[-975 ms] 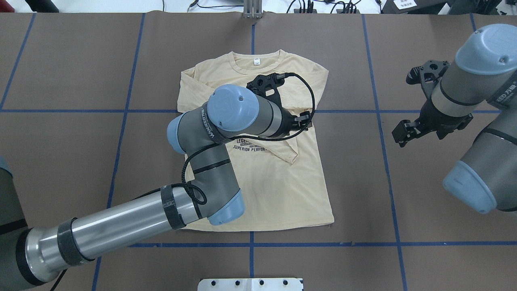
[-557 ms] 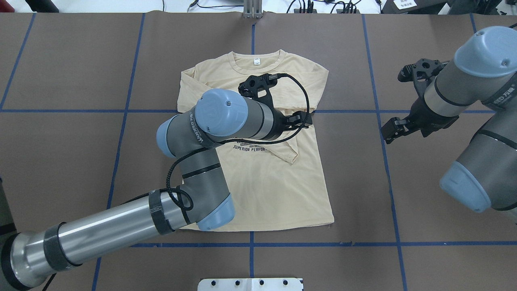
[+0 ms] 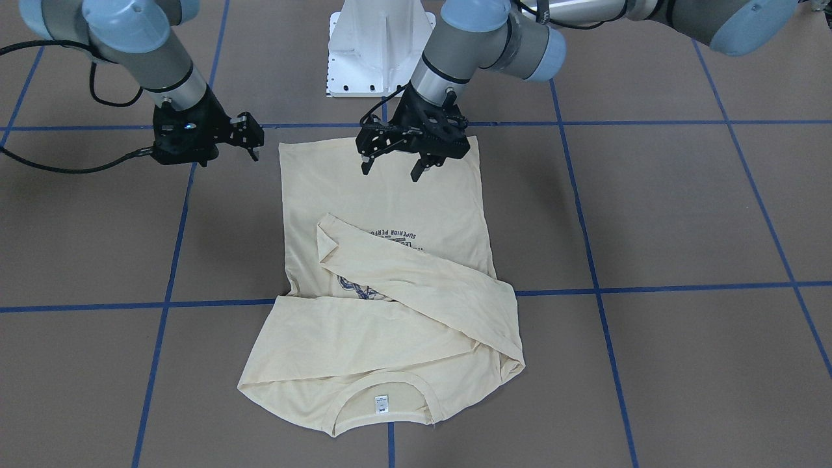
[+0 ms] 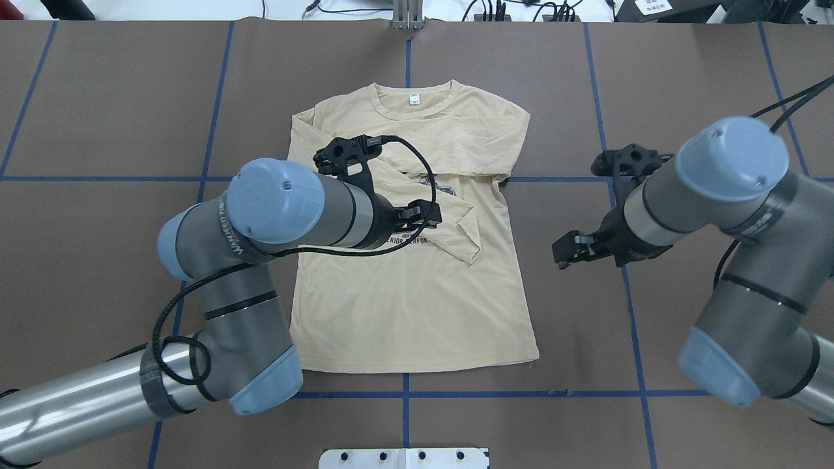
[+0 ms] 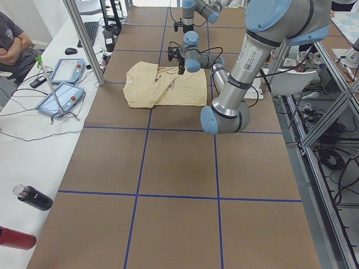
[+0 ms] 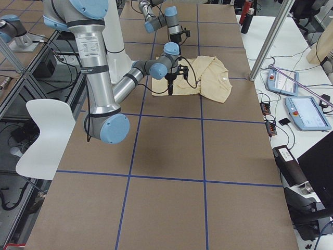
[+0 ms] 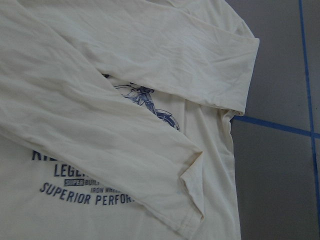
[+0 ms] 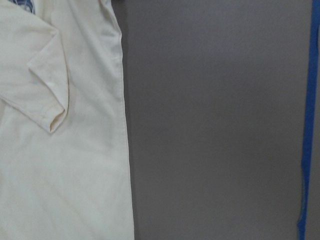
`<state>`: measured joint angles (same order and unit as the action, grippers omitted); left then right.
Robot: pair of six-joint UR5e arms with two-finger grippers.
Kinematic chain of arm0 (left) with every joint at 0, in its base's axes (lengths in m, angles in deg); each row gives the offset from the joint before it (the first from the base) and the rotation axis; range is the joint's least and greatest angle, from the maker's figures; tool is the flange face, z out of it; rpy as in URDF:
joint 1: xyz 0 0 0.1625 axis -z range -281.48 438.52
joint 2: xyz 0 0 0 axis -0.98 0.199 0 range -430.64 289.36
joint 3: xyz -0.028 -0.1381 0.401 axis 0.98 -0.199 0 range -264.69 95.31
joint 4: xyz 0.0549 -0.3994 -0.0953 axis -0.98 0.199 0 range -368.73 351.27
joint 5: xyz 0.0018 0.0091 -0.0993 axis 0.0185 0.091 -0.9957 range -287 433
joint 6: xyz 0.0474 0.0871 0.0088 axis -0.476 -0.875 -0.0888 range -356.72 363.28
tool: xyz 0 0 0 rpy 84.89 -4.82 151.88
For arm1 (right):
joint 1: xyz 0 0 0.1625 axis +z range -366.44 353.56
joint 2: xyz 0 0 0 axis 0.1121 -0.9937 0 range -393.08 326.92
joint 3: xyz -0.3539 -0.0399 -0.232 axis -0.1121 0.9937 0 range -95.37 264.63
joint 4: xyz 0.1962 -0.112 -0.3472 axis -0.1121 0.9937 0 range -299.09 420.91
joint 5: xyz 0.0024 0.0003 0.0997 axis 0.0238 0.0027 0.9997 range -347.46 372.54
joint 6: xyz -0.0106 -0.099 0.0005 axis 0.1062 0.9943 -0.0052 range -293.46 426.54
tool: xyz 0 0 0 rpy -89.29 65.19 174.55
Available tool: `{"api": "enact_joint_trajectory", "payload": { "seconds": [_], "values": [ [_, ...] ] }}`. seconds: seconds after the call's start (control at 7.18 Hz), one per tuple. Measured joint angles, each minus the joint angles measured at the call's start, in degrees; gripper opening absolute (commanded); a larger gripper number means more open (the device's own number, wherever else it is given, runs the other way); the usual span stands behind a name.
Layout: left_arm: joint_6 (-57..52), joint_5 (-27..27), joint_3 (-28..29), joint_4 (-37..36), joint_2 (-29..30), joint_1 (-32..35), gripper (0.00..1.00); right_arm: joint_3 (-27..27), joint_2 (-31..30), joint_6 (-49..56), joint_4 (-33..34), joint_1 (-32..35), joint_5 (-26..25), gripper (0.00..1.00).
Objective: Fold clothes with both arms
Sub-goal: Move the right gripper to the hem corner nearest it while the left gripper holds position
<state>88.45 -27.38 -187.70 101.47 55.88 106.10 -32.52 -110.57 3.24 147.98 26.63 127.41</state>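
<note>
T-shirt (image 4: pixel 417 306) lies flat and face up at the middle of the desk (image 4: pixel 117 98), collar toward the far edge, hem toward the robot. Navy print on its chest reads "SUPERIOR PERFOR", with "LEGE" and small "IRON WHEEL" above it, the rest covered. A blue motorcycle drawing (image 7: pixel 150 102) peeks out between the 2 long sleeves, which are folded in over the front: 1 runs straight across the upper chest, the other (image 4: pixel 456 225) crosses slantwise and ends in a creased, turned cuff. The small white neck label (image 4: pixel 413 99) is too small to read. Left tool (image 3: pixel 390 170) hangs above the lower body of the shirt, its 2 black fingers spread wide, holding nothing and clear of the cloth. Right tool (image 3: pixel 252 138) hangs above bare desk just beside the shirt's side edge, apparently spread too, gripping nothing. The cloth is thin, pale cream-yellow knit, softly wrinkled, with a ribbed collar. The desk is matt brown, crossed by blue tape lines.
</note>
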Motion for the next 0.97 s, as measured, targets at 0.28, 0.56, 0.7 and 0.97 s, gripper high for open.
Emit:
{"api": "enact_joint_trajectory", "payload": {
  "seconds": [0.28,0.56,0.7,0.97],
  "values": [
    [0.00,0.21,-4.79,-4.29,-1.11,-0.09,1.00,0.99,0.28,-2.81,-0.21,-6.70,-2.14,0.99],
    [-0.04,0.43,-5.54,-5.00,-1.23,-0.14,1.00,4.03,0.94,-3.33,-0.23,-10.47,-2.72,0.95],
    [-0.14,0.49,-5.59,-5.05,-1.26,-0.15,1.00,5.69,1.81,-3.34,-0.26,-11.14,-2.76,0.89],
    [-0.25,0.59,-5.62,-5.07,-1.27,-0.16,1.00,8.45,4.39,-3.34,-0.24,-11.64,-2.73,0.80]
  ]
}}
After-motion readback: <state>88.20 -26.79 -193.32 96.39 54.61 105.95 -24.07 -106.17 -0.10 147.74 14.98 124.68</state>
